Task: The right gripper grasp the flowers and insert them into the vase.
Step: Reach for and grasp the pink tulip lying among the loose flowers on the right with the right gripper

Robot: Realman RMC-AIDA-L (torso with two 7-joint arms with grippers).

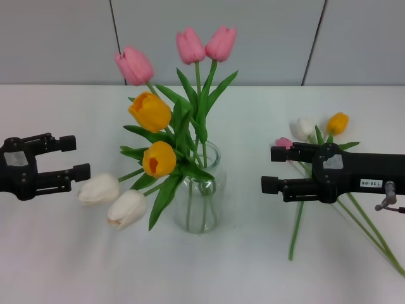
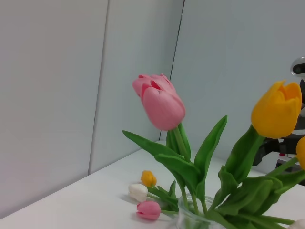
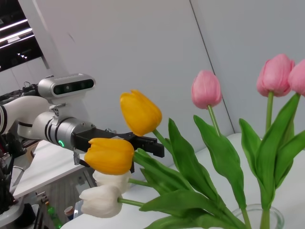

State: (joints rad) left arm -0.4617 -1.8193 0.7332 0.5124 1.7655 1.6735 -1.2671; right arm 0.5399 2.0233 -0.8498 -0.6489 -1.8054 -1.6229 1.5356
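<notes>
The black two-finger right gripper (image 1: 273,170) hovers, jaws apart and empty, over the three small tulips (image 1: 310,136) lying on the white table (image 1: 63,253) beside the clear glass vase (image 1: 201,202), seemingly lining up a stem grasp.

White tabletop (image 1: 57,253) meets a pale grey panelled wall (image 1: 57,38). Thin dark vertical seams (image 1: 116,28) divide the panels.

Three pink tulips (image 1: 190,45) rise tallest from the bunch, before grey wall panels (image 1: 57,38). Two yellow tulips (image 1: 150,111) sit lower among green leaves (image 1: 183,120). Two large white tulips (image 1: 99,189) droop towards the white surface (image 1: 76,266).
</notes>
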